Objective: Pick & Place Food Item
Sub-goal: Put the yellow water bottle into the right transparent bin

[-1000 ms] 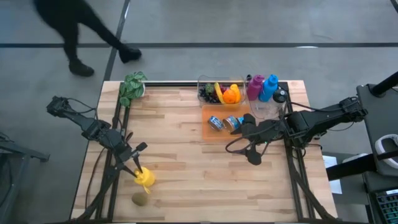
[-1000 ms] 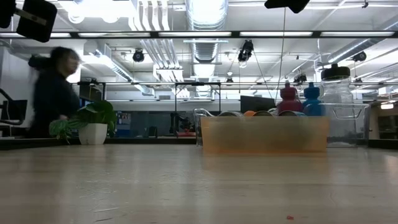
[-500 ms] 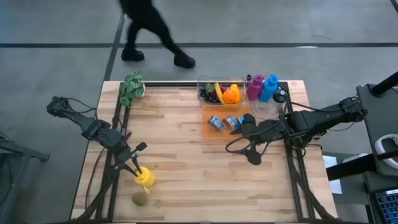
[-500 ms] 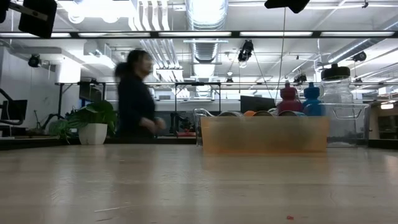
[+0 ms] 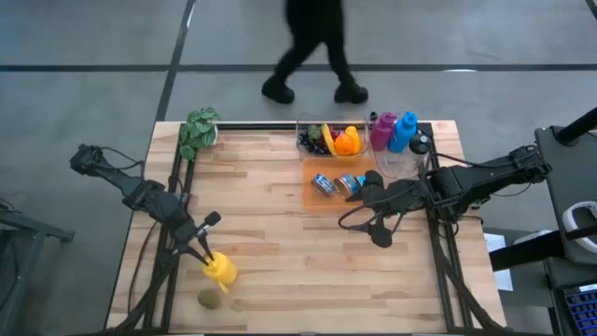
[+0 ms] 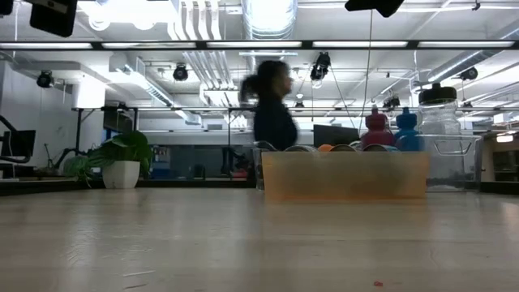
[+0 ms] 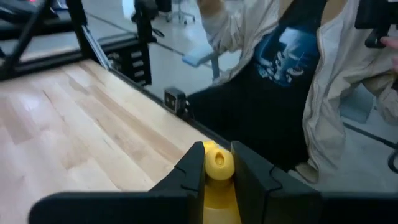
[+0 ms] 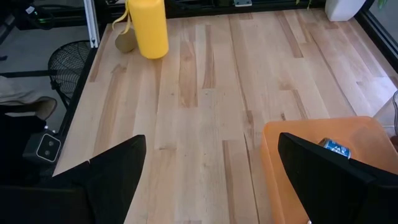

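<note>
Left gripper (image 5: pixel 207 255) is clamped on the yellow bottle (image 5: pixel 218 270) at the table's near-left corner — lift straight, clear the kiwi (image 5: pixel 210 300) beside it; right gripper (image 5: pixel 381 233) waits, jaws apart.

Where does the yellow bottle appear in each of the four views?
High view: yellow bottle at the table's front left, in the left hand.
Low view: not in it.
Left wrist view: bottom centre, between the hand's fingers.
Right wrist view: upright at the far table edge.
Shared landmark: the small brownish fruit beside the bottle, seen in the high and right wrist views.
</note>
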You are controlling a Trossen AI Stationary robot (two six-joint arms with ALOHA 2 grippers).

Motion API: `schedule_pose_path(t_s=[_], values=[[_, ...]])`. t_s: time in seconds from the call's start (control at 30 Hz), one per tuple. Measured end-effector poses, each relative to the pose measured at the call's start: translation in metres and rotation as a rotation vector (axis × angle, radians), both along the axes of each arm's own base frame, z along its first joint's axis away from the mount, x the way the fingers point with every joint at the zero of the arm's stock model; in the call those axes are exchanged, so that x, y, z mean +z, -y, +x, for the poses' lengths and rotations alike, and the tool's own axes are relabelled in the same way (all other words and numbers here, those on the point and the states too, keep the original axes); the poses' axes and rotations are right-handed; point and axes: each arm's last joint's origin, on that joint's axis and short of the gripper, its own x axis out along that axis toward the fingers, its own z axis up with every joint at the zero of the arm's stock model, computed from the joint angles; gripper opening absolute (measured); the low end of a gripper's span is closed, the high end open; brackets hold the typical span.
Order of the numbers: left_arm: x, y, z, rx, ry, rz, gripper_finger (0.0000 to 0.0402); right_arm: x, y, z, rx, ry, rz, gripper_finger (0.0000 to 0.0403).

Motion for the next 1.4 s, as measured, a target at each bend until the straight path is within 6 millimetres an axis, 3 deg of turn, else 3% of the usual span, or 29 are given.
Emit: schedule_pose_path(t_s=[0.23, 0.43, 0.73, 0.93, 1.17, 1.4], values=[[0.014, -0.001, 0.007, 0.172, 0.038, -0.023, 0.0053, 0.0, 0.0, 0.0, 0.001, -0.001, 0.0, 0.0364], [0.031, 0.007, 0.026, 0.201, 0.061, 0.015, 0.0052, 0.0, 0.0, 0.0, 0.001, -0.002, 0.0, 0.0364], [0.048, 0.028, 0.084, 0.251, -0.003, 0.131, 0.0052, 0.0, 0.0, 0.0, 0.008, -0.005, 0.014, 0.0364], [0.055, 0.037, 0.124, 0.12, 0.023, 0.176, 0.0058, -0.001, -0.005, -0.001, 0.135, -0.036, 0.114, 0.0364], [0.05, 0.025, 0.168, 0.068, 0.027, 0.148, 0.0057, -0.001, -0.006, -0.002, 0.135, -0.056, 0.169, 0.0364], [0.04, 0.011, 0.199, 0.117, 0.013, 0.124, 0.0058, -0.001, -0.006, -0.002, 0.135, -0.056, 0.169, 0.0364]])
